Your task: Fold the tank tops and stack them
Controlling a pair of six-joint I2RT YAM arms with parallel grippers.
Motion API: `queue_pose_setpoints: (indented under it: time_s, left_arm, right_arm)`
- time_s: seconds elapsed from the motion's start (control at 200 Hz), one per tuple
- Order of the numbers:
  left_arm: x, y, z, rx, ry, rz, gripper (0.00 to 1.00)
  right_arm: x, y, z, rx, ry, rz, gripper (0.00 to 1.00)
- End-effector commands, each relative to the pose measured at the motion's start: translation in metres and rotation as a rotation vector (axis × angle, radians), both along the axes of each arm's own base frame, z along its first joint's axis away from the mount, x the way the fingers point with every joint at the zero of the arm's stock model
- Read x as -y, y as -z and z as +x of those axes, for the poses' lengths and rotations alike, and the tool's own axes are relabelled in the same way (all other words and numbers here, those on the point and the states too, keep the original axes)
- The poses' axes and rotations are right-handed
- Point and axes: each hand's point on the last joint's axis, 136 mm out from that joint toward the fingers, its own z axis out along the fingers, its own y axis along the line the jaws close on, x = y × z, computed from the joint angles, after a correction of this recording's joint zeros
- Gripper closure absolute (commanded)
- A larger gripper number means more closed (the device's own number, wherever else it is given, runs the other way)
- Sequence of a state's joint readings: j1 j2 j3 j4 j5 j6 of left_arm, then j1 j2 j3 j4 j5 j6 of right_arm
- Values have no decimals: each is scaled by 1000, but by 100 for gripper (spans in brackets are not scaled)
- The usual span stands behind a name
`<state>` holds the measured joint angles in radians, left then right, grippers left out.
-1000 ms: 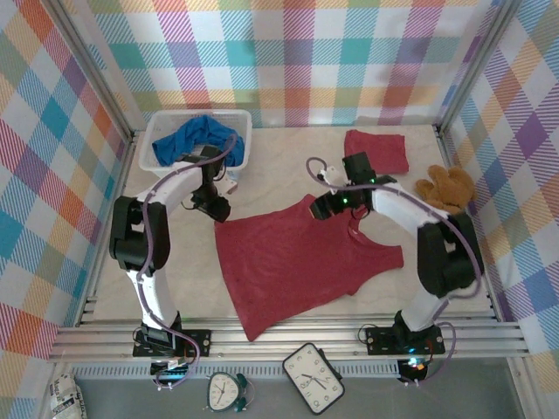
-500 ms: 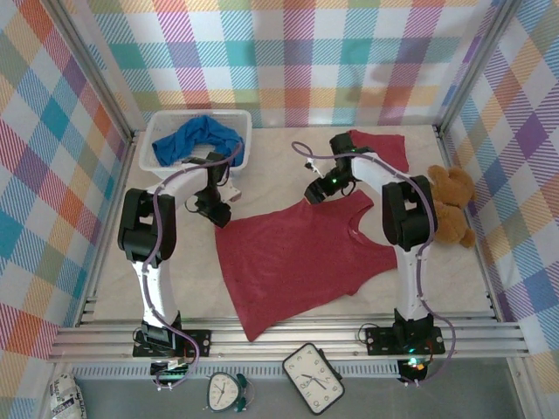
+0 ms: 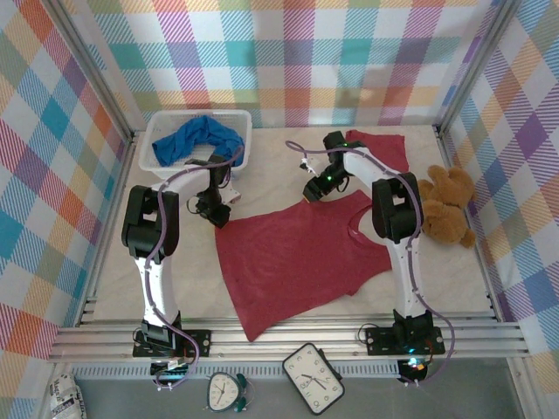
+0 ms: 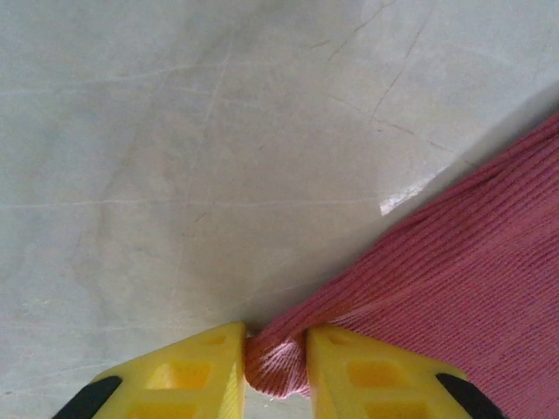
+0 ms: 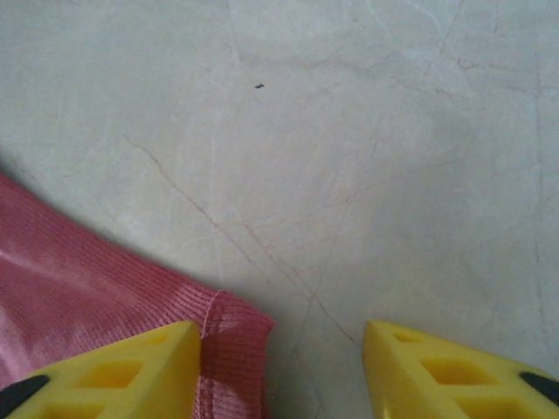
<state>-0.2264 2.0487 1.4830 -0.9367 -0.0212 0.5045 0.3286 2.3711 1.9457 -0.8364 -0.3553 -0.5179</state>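
Cloth first: big dark red tank top (image 3: 297, 257) lies spread flat on the table (image 3: 279, 166), and everything else is placed off it. L gripper (image 3: 217, 209) sits at the top's far-left corner. In the L wrist view the gripper (image 4: 275, 349) has its yellow fingers (image 4: 188, 375) pressed onto a small bunched fold of the ribbed red fabric (image 4: 454, 288), w/ the rest of the cloth trailing off to one side over bare table. R gripper (image 3: 313, 194) is at the top's far edge, approx at a strap corner. In the R wrist view that gripper (image 5: 281, 349) is spread wide, nothing pinched. The hemmed corner of the red cloth (image 5: 79, 288) lies flat, just inside one yellow finger (image 5: 131, 367) and partly under it, w/ the other finger well apart over bare table. Second dark red top (image 3: 380, 148), folded small, lies beyond the spread top's far-right side, near the R arm. Blue top (image 3: 196, 140) is heaped in the white plastic basket (image 3: 144, 150), beyond the spread top's far-left corner. Brown teddy bear (image 3: 445, 205) sits just off the spread top's right side.
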Motion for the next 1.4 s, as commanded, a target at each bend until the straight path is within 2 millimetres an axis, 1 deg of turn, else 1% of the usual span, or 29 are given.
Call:
queue_pose_setpoints:
  time_s: [0.0, 0.095, 0.25, 0.295, 0.365, 0.425, 0.46, 0.545, 0.655, 0.75, 0.82, 1.035, 1.09, 1.115, 1.14, 1.18, 1.205, 1.255, 1.33, 1.37, 1.395]
  left_arm:
    - [-5, 1, 7, 12, -31, 11, 79]
    - [-4, 0, 9, 27, -42, 6, 83]
    - [-2, 3, 7, 22, -53, -4, 91]
    - [-1, 5, 6, 13, -54, -13, 94]
    - [-1, 7, 5, 1, -56, -11, 100]
    - [-1, 4, 7, 6, -57, -9, 100]
    - [-2, 2, 7, 12, -58, -6, 100]
    - [-7, -8, 12, 48, -66, 13, 100]
    - [-16, -29, 15, 100, -106, 18, 100]
    - [-13, -47, 13, 141, -119, -20, 100]
    - [-11, -55, 9, 152, -124, -42, 100]
    - [-9, -59, 1, 136, -129, -47, 100]
    - [-7, -60, 1, 135, -130, -49, 100]
    - [-7, -61, 1, 136, -129, -48, 100]
    - [-7, -60, 0, 133, -128, -49, 100]
    - [-6, -59, 0, 129, -129, -48, 100]
    - [-7, -58, -1, 122, -130, -44, 100]
    - [-7, -54, -1, 110, -130, -38, 100]
    - [-5, -51, -1, 94, -133, -37, 100]
    - [-5, -48, -1, 86, -134, -33, 100]
    - [-5, -46, -2, 79, -137, -30, 100]
  right_arm:
    - [-4, 10, -8, -22, -41, -55, 54]
    - [-5, 13, -5, -18, -44, -82, 56]
    - [-6, 17, -5, -14, -58, -103, 64]
    - [-8, 18, -6, -14, -66, -109, 67]
    - [-9, 16, -8, -12, -72, -107, 73]
    - [-10, 11, -7, -6, -69, -94, 80]
    - [-12, 7, -7, 5, -66, -86, 83]
    - [-13, -2, -4, 34, -56, -72, 87]
    - [-14, -22, 1, 85, -31, -42, 92]
    - [-14, -40, 3, 137, -2, 3, 95]
    - [-16, -50, 0, 159, 7, 45, 96]
    - [-18, -71, -5, 205, 29, 141, 99]
    - [-18, -74, -6, 214, 30, 155, 99]
    - [-18, -72, -6, 212, 30, 151, 97]
    - [-17, -70, -6, 201, 29, 143, 93]
    - [-15, -62, -6, 173, 22, 113, 82]
    - [-14, -58, -5, 164, 23, 94, 77]
    - [-12, -48, -3, 150, 21, 60, 71]
    - [-10, -35, -1, 138, 18, 20, 64]
    - [-10, -30, 0, 129, 12, 7, 62]
    - [-10, -30, 3, 132, 11, -7, 59]
